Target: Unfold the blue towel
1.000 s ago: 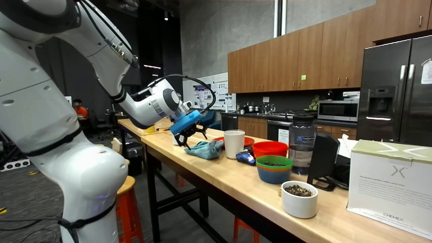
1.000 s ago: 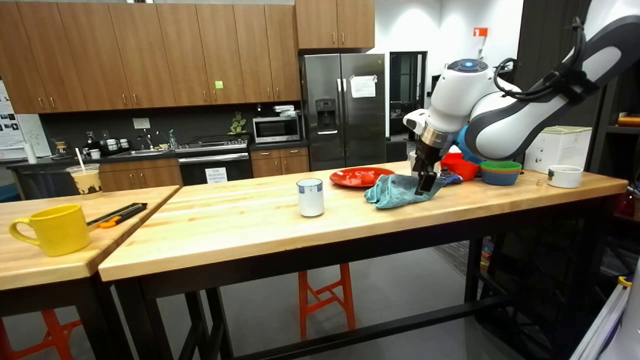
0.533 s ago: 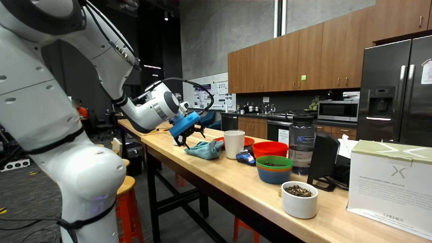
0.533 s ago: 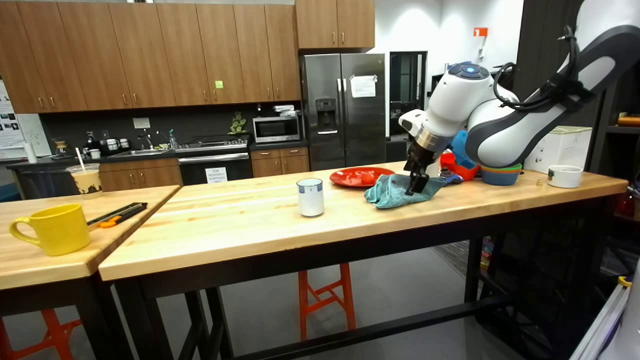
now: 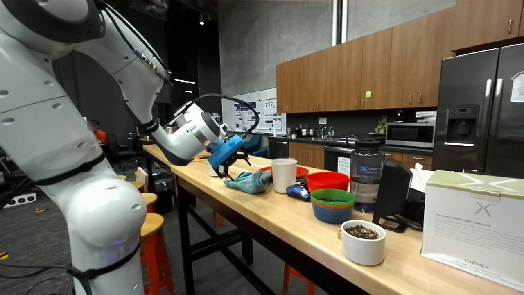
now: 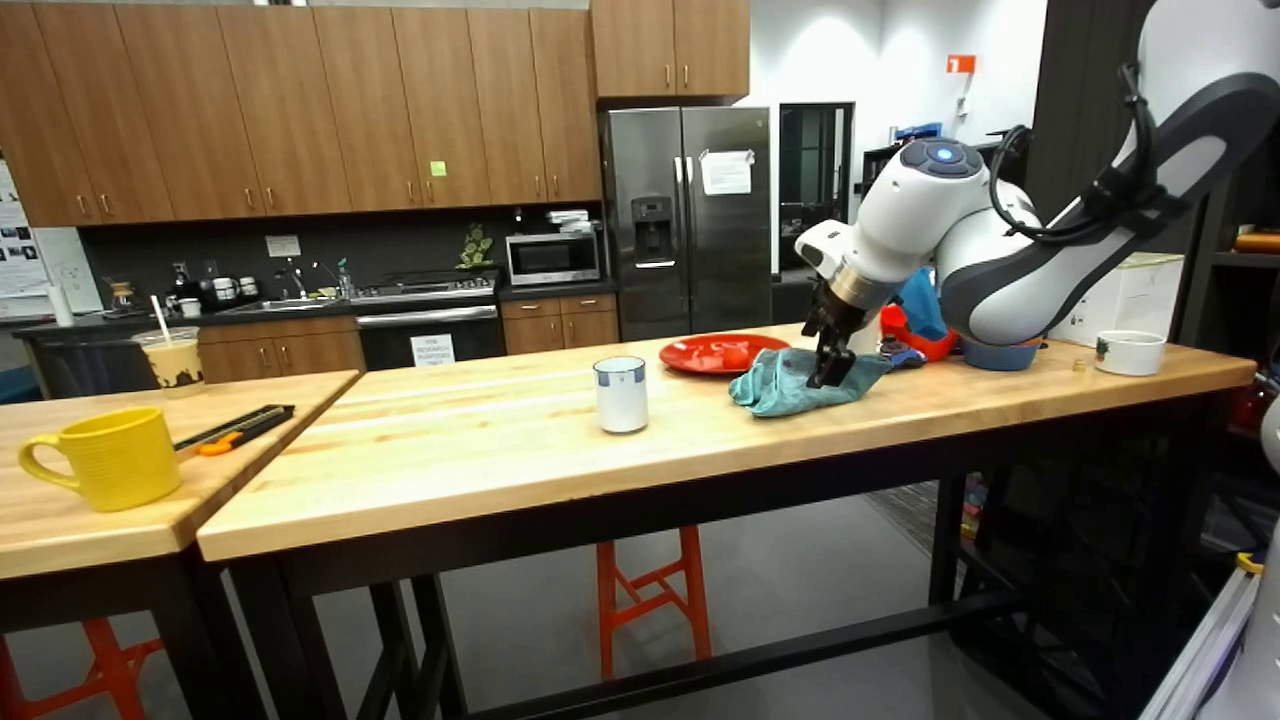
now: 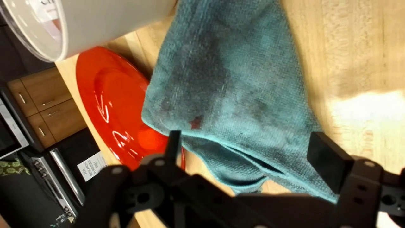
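Note:
The blue towel lies crumpled and partly folded on the wooden table, in both exterior views (image 5: 249,182) (image 6: 785,388) and in the wrist view (image 7: 240,79). In the wrist view it shows layered folds with loose edges nearest the gripper. My gripper (image 7: 247,148) is open and empty. Its fingers (image 7: 329,158) stand wide apart, with the folded edges of the towel showing between them. In the exterior views the gripper (image 5: 240,171) (image 6: 822,376) is tilted at the towel, close above it. I cannot tell whether a fingertip touches the cloth.
A red plate (image 7: 114,104) and a tall white cup (image 7: 117,22) stand close beside the towel. A white and blue cup (image 6: 621,398) stands apart on the table. A red bowl (image 5: 327,180), stacked bowls (image 5: 332,209) and a dark bottle (image 5: 365,176) stand further along.
The gripper has shifted slightly left and tilted more over the towel in an exterior view, and the forearm has lowered. The towel has not visibly moved.

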Action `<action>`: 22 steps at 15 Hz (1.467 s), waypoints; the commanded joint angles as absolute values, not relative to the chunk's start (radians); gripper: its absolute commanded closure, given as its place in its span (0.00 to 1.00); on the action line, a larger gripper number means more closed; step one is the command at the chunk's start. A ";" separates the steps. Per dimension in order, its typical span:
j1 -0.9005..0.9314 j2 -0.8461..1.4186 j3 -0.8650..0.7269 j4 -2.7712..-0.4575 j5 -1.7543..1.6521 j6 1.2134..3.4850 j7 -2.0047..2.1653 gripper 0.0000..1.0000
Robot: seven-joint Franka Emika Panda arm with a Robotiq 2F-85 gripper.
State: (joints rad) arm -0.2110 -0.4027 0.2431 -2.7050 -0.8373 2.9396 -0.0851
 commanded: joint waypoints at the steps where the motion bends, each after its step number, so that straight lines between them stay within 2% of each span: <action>1: -0.284 -0.393 0.291 -2.681 -0.924 2.966 -0.024 0.00; 20: -0.500 -0.385 0.498 -2.629 -1.354 2.994 0.320 0.00; 21: -0.502 -0.383 0.502 -2.628 -1.365 2.994 0.332 0.22; 22: -0.501 -0.378 0.503 -2.627 -1.372 2.994 0.336 0.26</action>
State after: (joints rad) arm -0.4758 -0.3980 0.4868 -2.6471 -1.3186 2.9794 0.2929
